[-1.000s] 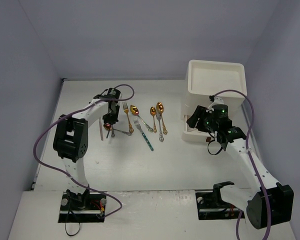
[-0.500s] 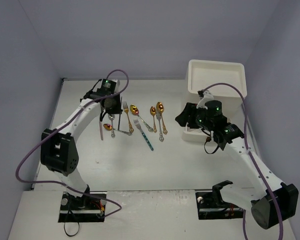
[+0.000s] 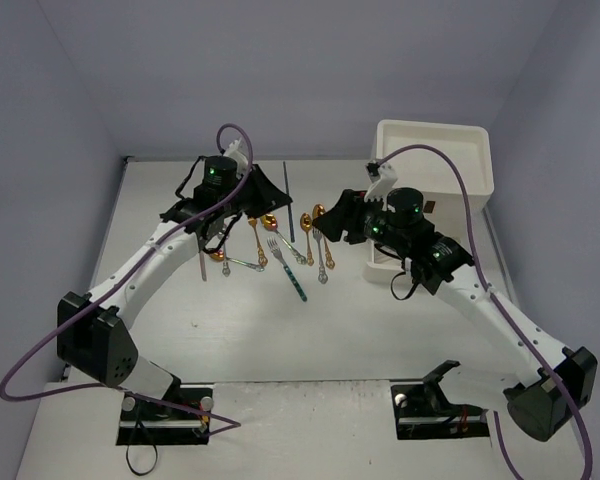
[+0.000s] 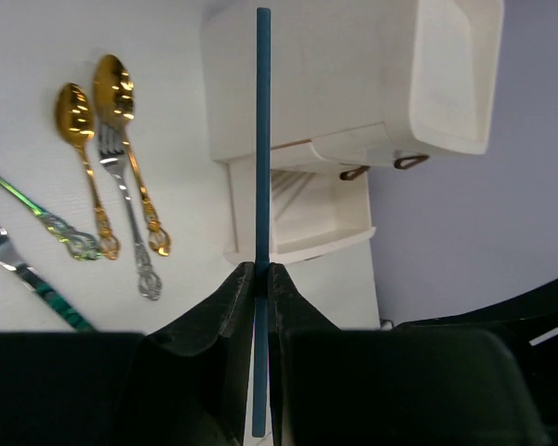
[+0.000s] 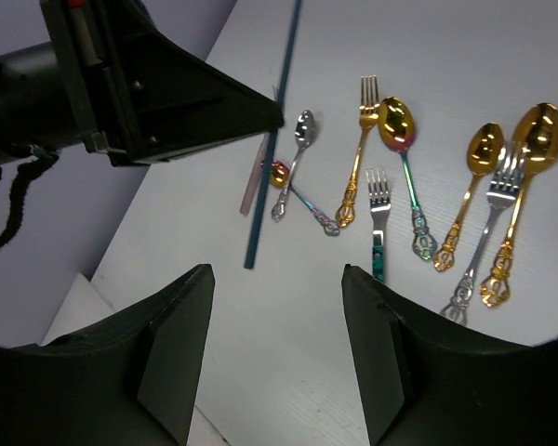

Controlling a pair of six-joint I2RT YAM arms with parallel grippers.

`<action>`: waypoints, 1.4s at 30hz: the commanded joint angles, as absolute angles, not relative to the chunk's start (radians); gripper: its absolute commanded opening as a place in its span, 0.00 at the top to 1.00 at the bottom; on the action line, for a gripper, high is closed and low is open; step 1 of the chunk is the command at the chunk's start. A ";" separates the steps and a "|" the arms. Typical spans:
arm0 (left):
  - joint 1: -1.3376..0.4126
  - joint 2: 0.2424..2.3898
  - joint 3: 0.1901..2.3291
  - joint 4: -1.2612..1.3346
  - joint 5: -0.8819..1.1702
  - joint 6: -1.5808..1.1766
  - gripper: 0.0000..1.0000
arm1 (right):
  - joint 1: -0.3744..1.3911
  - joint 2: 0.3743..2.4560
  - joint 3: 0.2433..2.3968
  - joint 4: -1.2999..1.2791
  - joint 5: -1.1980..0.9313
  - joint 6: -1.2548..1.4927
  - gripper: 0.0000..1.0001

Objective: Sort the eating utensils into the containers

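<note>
Between left gripper [image 4: 261,271] fingertips: thin teal stick [image 4: 262,139] pinched tight, running lengthwise through closed jaws, far end toward cream cabinet [image 4: 353,74], one drawer [image 4: 302,218] pulled out. Right gripper [image 5: 277,307] half open, empty, over spoons and forks [image 5: 405,177] scattered on white table [image 5: 288,372]. In top view, right arm between stick and cabinet. Pink stick [image 5: 252,190] beside small silver spoon [image 5: 298,149].

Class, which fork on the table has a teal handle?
The middle fork, with silver prongs; the gold fork and the other silver fork have plain metal handles.
</note>
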State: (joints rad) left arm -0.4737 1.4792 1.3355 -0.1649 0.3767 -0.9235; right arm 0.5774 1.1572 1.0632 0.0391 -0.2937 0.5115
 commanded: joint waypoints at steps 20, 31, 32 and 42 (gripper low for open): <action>-0.614 1.405 1.341 0.011 0.444 -0.870 1.00 | 0.643 1.249 1.154 0.161 -0.227 0.539 0.70; -0.664 1.402 1.364 -0.135 0.354 -0.728 0.80 | 0.639 1.184 1.056 0.160 -0.153 0.588 1.00; -0.664 1.392 1.357 -0.145 0.333 -0.721 0.72 | 0.638 1.177 1.044 0.160 -0.148 0.604 1.00; -0.663 1.260 1.338 -0.399 -0.070 -0.528 0.21 | 0.630 1.077 0.803 0.115 -0.023 0.893 1.00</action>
State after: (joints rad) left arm -0.6594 1.3710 1.3323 -0.3056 0.1729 -0.6500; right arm 0.6365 1.1348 0.8684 0.0856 -0.1245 0.7118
